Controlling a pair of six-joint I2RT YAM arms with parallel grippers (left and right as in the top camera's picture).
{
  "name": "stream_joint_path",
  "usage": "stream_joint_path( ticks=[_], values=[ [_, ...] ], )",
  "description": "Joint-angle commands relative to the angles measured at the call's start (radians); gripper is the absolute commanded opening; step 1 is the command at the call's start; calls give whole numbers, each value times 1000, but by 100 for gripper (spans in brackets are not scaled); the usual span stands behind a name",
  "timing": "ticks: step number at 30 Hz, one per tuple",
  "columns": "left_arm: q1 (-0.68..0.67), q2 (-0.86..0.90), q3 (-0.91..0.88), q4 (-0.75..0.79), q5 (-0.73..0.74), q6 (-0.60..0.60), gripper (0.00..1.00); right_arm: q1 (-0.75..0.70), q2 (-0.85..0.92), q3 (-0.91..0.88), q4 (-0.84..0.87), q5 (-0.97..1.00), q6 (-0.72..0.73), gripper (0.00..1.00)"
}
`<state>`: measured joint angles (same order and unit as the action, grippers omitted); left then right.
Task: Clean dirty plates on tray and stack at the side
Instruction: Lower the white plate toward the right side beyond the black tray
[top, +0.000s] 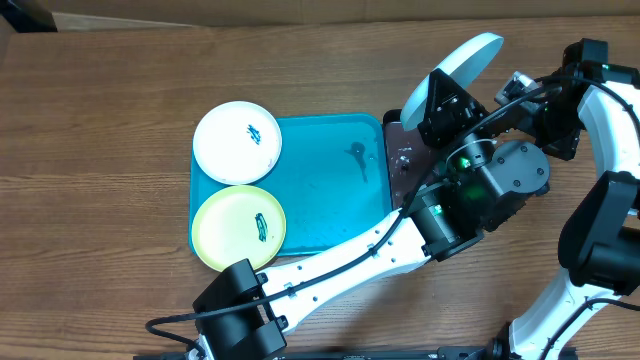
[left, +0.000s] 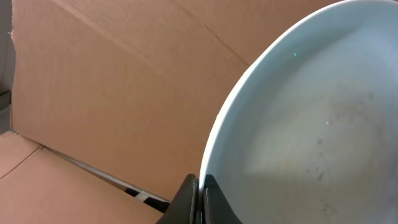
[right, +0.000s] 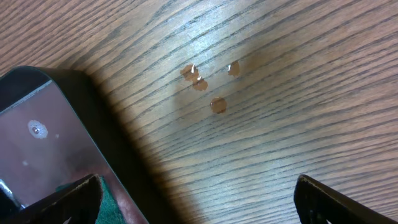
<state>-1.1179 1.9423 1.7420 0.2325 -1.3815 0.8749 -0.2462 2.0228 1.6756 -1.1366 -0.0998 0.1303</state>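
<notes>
Wood-grain table (top: 100, 110), cardboard behind: the left gripper (left: 200, 186) is pinched tight on the rim of the pale blue plate (left: 311, 112), holding it tilted on edge in the air near the black tray (top: 398, 165). The right gripper (right: 199, 180) hangs spread wide and empty beside that tray. White plate (top: 237, 142) and green plate (top: 238, 228) wait, smeared, on the blue tray (top: 330, 190). A good wipe likely needs a steady pinch and firm strokes across the faint specks.

Turquoise tray (top: 330, 200), white plate (top: 237, 142), mint-blue plate (top: 470, 55)
</notes>
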Motion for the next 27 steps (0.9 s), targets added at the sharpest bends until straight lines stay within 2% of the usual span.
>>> stream_joint_path(
  ticks=[1, 12, 14, 16, 19, 21, 22, 24, 25, 27],
  values=[
    [-1, 3, 23, 8, -13, 16, 4, 3, -29, 21, 6, 5, 1, 100],
    [4, 3, 22, 8, -13, 0, 4, 3, -29, 21, 6, 5, 1, 100],
    [7, 5, 22, 6, -17, -44, 4, 3, -29, 21, 6, 5, 1, 100],
    [-2, 7, 16, -30, -33, -128, 4, 3, -29, 21, 6, 5, 1, 100],
    [-19, 7, 12, -147, 0, -117, 4, 3, -29, 21, 6, 5, 1, 100],
    [-9, 7, 12, -170, 19, -67, 4, 3, -29, 21, 6, 5, 1, 100],
    [15, 7, 12, -150, 15, -94, 4, 3, -29, 21, 6, 5, 1, 100],
    [37, 7, 12, -147, -18, -254, 4, 3, -29, 21, 6, 5, 1, 100],
    [44, 7, 12, -218, -27, -370, 4, 3, -29, 21, 6, 5, 1, 100],
    [50, 7, 12, -319, 0, -472, 4, 3, -29, 21, 6, 5, 1, 100]
  ],
)
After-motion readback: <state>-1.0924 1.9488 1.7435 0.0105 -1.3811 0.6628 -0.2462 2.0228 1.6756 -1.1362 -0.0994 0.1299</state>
